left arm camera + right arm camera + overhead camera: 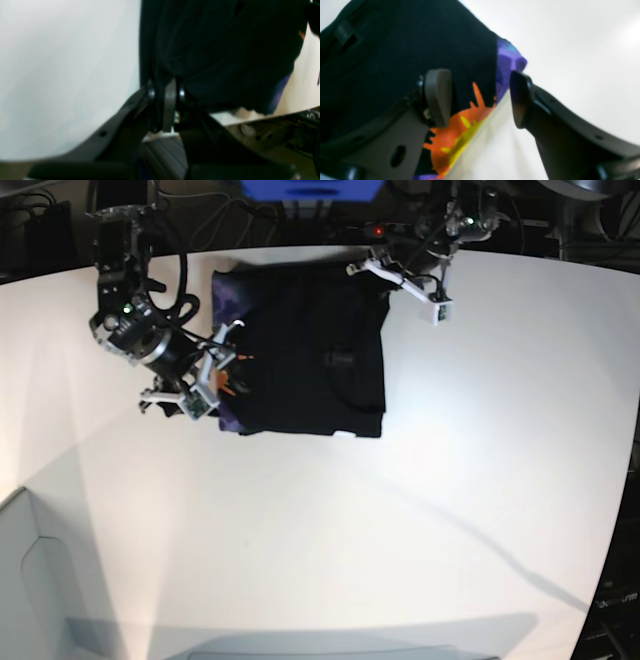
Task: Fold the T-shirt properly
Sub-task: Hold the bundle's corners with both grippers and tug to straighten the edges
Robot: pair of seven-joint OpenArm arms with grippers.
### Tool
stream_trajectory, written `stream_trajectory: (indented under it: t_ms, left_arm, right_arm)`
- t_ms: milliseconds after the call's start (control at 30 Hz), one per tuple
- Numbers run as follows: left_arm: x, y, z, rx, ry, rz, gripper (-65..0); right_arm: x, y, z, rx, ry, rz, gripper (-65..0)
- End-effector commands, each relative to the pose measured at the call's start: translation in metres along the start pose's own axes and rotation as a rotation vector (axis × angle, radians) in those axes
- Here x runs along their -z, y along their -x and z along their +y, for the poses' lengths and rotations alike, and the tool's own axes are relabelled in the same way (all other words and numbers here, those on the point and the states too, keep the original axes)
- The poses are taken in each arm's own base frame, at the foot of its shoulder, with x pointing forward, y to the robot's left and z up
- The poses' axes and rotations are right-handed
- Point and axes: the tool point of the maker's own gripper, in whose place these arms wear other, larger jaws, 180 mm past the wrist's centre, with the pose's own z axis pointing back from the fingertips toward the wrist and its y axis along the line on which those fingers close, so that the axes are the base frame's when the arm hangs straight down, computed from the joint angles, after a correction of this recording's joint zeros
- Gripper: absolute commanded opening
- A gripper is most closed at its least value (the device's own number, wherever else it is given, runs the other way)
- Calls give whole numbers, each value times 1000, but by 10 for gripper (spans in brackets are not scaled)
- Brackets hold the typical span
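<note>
The black T-shirt [310, 350] lies folded into a rough rectangle at the back middle of the white table [400, 510]. Its orange-and-purple print [460, 125] shows along the left edge, and a small white tag [345, 436] sits at the front edge. My left gripper [166, 93] is shut on a fold of black cloth [212, 50] at the shirt's back right corner [383, 280]. My right gripper [477, 98] is open at the shirt's left edge [222, 370]. One finger [437, 97] is over the cloth and the other finger [520, 100] is over bare table.
Cables and dark equipment [420, 220] line the table's back edge, with a blue box [310, 188] behind the shirt. The table's edge [287, 112] shows close to my left gripper. A grey panel [30, 580] stands at the front left corner.
</note>
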Motion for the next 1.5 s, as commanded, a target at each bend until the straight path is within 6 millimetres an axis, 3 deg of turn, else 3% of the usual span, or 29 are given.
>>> stream_trajectory:
  t_ms: [0, 167, 400, 767, 1000, 1233, 1367, 1467]
  left_arm:
    - [-5, -1, -5, -1, 16, -12, -650]
    - [0, 11, -3, -15, 13, 23, -650]
    - [7, 34, -27, 47, 80, 95, -650]
    - [37, 42, -10, 18, 49, 153, -650]
    - [55, 16, -9, 36, 51, 116, -650]
    - [64, -40, -21, 73, 74, 6, -650]
    - [62, -74, -22, 78, 75, -74, -650]
    - [50, -87, -35, 83, 116, -118, -650]
  right_arm:
    - [-2, -15, -1, -16, -7, -54, -277]
    - [-1, -17, 2, -8, -10, -60, -277]
    - [-1, -16, 4, -2, -13, -62, -277]
    - [0, -21, 7, 6, -15, -78, -277]
    - [4, -24, 17, -2, -43, -82, -277]
    - [4, -26, 19, -5, -47, -85, -277]
    - [4, -25, 18, -5, -46, -85, -277]
    - [4, -26, 17, -3, -42, -87, -277]
